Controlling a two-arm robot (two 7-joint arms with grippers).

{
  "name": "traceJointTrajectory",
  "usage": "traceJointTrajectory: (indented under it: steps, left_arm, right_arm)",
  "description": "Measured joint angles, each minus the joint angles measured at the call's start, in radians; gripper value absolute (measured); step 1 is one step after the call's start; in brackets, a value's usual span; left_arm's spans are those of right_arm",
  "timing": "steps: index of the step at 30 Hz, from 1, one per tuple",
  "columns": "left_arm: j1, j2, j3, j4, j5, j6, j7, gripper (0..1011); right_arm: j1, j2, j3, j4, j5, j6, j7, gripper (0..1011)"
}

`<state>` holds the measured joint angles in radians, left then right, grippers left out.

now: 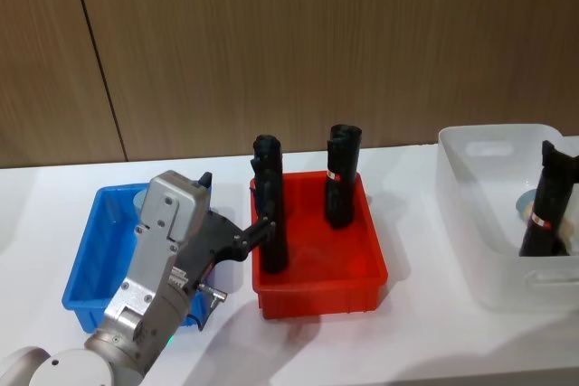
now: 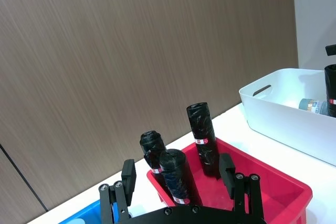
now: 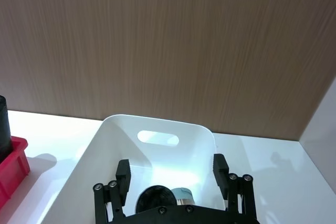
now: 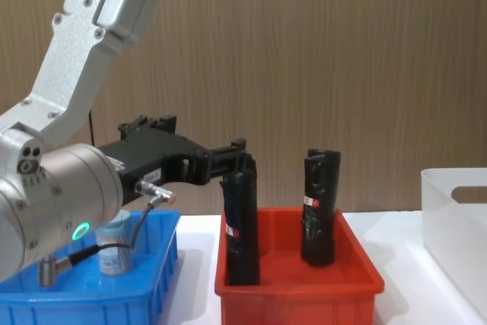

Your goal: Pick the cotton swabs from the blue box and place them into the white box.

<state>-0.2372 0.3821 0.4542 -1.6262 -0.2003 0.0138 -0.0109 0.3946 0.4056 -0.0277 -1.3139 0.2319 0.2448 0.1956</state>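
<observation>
Two grippers are showing spread jaws: the left gripper (image 2: pixel 178 179) is hovering with three black rolls (image 2: pixel 176 174) in the red plastic bin (image 2: pixel 273 192) ahead of its jaws, while a clear lidded cotton swab jar (image 4: pixel 114 249) is sitting in the bright blue bin (image 4: pixel 91 302) behind. The right gripper (image 3: pixel 172 171) is hanging over the translucent white tub (image 3: pixel 157 129), another jar (image 3: pixel 181 195) lying below its jaws.

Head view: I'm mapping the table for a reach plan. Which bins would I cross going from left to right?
Blue box → red bin → white box.
</observation>
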Motion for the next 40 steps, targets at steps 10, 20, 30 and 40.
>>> traceJointTrajectory:
  steps: [10,20,30,40]
  left_arm:
    - [0.000,0.000,0.000,0.000,0.000,0.000,0.000,1004]
    - [0.000,0.000,0.000,0.000,0.000,0.000,0.000,1004]
    - [0.000,0.000,0.000,0.000,0.000,0.000,0.000,1004]
    - [0.000,0.000,0.000,0.000,0.000,0.000,0.000,1004]
  right_arm:
    - [-0.007,0.003,0.004,-0.001,0.004,-0.008,0.008,1002]
    - [-0.010,0.005,0.006,-0.003,0.005,-0.011,0.010,1002]
    - [-0.011,0.005,0.007,-0.004,0.005,-0.013,0.012,1002]
    - [-0.012,0.006,0.007,-0.005,0.005,-0.014,0.013,1002]
